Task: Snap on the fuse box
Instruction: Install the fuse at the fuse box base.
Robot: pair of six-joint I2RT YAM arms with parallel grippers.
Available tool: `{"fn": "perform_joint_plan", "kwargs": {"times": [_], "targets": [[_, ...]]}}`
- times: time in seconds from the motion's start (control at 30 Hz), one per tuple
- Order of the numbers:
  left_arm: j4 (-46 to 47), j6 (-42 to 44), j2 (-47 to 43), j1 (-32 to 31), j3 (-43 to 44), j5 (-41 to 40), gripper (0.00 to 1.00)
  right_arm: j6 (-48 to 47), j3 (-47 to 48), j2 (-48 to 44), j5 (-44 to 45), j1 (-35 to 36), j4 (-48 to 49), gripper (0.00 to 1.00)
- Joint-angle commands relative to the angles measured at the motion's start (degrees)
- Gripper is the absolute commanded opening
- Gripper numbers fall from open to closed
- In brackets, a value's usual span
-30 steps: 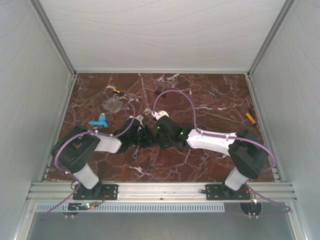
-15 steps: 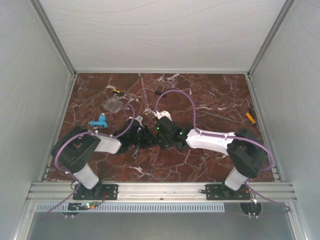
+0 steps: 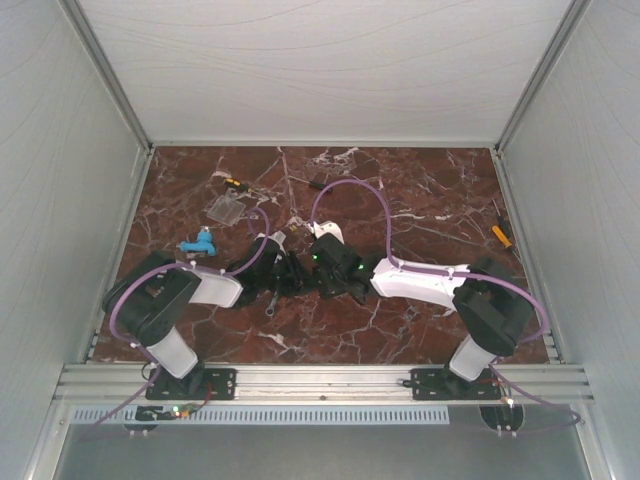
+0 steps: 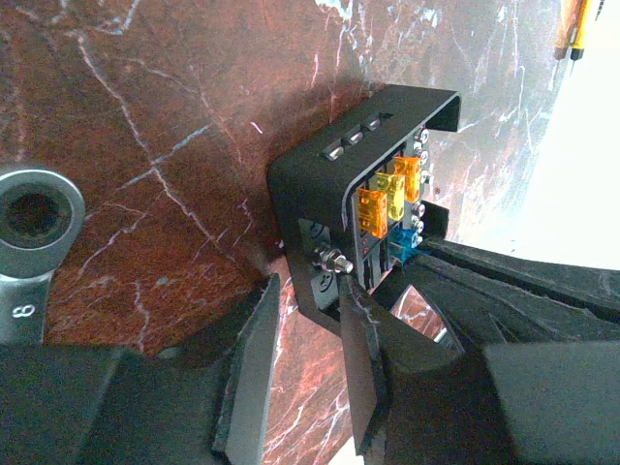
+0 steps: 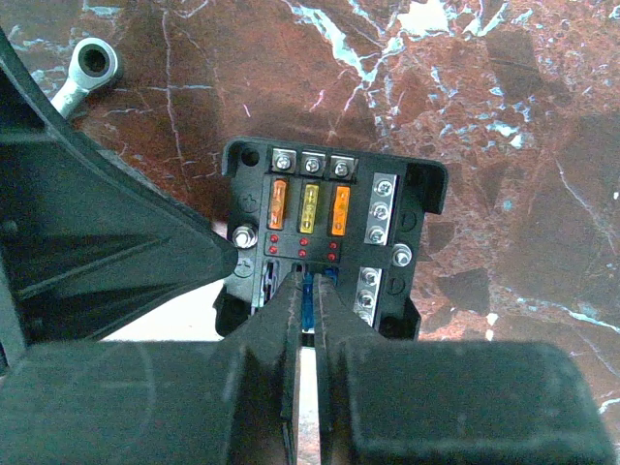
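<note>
Between the two arms, on the red-brown, white-veined marble table (image 5: pixel 513 145), sits the small black squarish plastic fuse box (image 5: pixel 334 250), open side up. Inside it, three translucent blade fuses (image 5: pixel 310 205) stand in a row, orange, yellow, orange, below a line of silver screw heads. More screws run down a terminal strip at its right side, and tiny red dots sit under the fuses.

The right gripper (image 5: pixel 308 295) has its matte black fingers drawn nearly together on a thin blue blade fuse (image 4: pixel 402 242), which sits in the box's lower row of slots.

The left gripper (image 4: pixel 308 289) is clamped on the box's near wall, beside a small bolt, with one flat finger outside and the other inside.

A silver metal ring spanner (image 4: pixel 34 213) stamped with an 8 lies on the marble just beside the left gripper. Farther back, well apart from the box, lies a flat clear plastic cover piece (image 3: pixel 227 208).
</note>
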Motion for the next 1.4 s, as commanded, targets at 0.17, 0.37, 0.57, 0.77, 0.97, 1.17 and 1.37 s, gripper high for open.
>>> {"fn": "perform_joint_plan", "kwargs": {"times": [0.17,0.37,0.57,0.77,0.97,1.17,1.37], "targets": [[2.79,-0.73,0.43,0.12,0.07,-0.07,0.32,1.96,1.32,-0.67,2.18,1.37,-0.42,0.00],[2.92,-0.86,0.71,0.12,0.00,-0.04,0.32,2.19,1.06,-1.11,3.14,1.66,-0.20,0.00],[2.99,-0.91,0.63,0.12,-0.11,-0.04,0.32,2.67,0.69,-1.94,4.01,1.94,0.20,0.00],[3.17,-1.00,0.66,0.03,-0.22,-0.05,0.32,2.97,0.54,-1.76,4.36,2.06,0.02,0.00],[3.35,-1.17,0.63,0.03,-0.31,0.06,0.32,3.57,0.71,0.02,4.41,1.99,-0.14,0.00],[3.34,-1.17,0.64,0.05,-0.24,0.05,0.32,3.97,0.79,1.39,4.23,2.06,0.17,0.00],[3.42,-1.26,0.59,0.04,-0.35,0.13,0.32,4.34,0.70,2.14,4.93,2.10,0.72,0.00]]}}
